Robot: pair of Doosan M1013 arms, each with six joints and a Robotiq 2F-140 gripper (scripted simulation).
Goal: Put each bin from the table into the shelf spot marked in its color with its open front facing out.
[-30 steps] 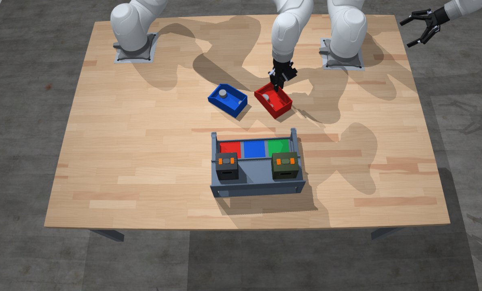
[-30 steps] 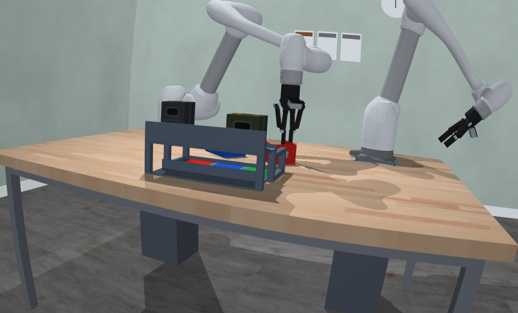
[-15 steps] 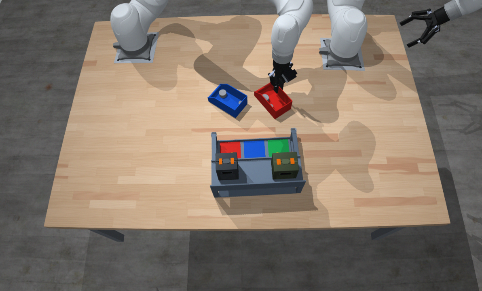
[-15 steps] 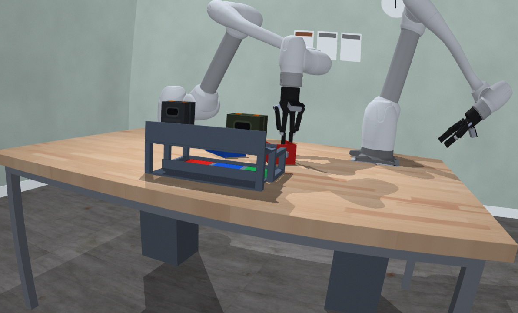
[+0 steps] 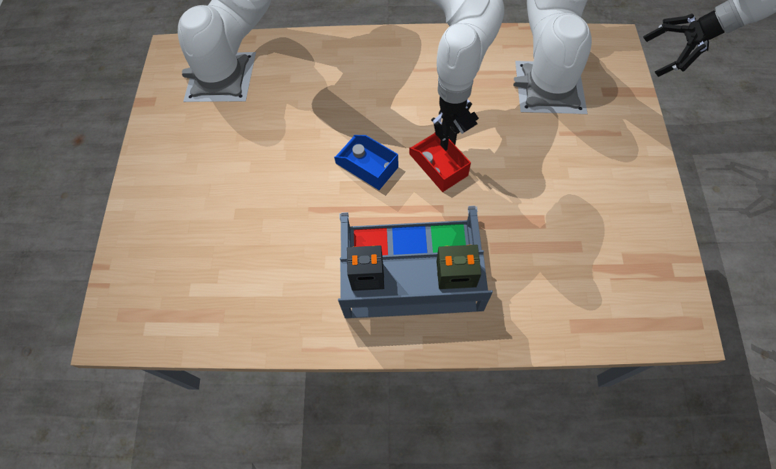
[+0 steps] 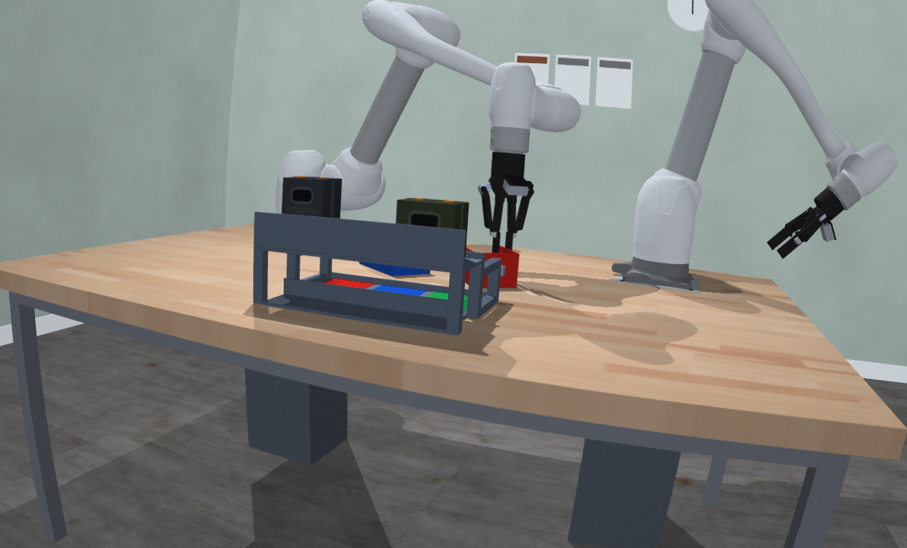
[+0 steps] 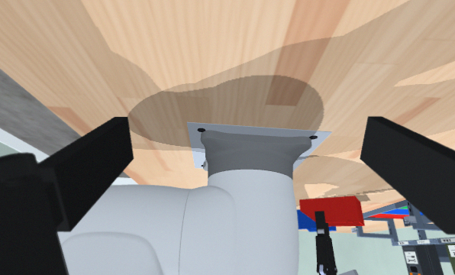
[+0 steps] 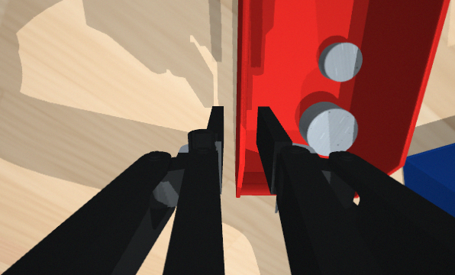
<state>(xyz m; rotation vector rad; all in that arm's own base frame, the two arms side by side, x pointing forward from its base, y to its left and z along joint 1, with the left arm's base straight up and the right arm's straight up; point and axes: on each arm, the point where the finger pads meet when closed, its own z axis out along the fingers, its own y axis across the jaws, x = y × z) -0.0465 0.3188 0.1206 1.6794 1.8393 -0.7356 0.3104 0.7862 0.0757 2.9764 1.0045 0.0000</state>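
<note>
The red bin stands on the table with round grey parts inside. My right gripper is narrowly open, pointing down, one finger inside the bin and one outside its wall, with gaps beside the wall. The blue bin stands close by with a round part in it. The shelf shows a red mark, blue mark and green mark, all uncovered. My left gripper is wide open and empty.
A black box and an olive box stand on the shelf's upper board. The shelf's end posts rise beside the marks. The left gripper hangs beyond the table's edge, beside its own arm's base.
</note>
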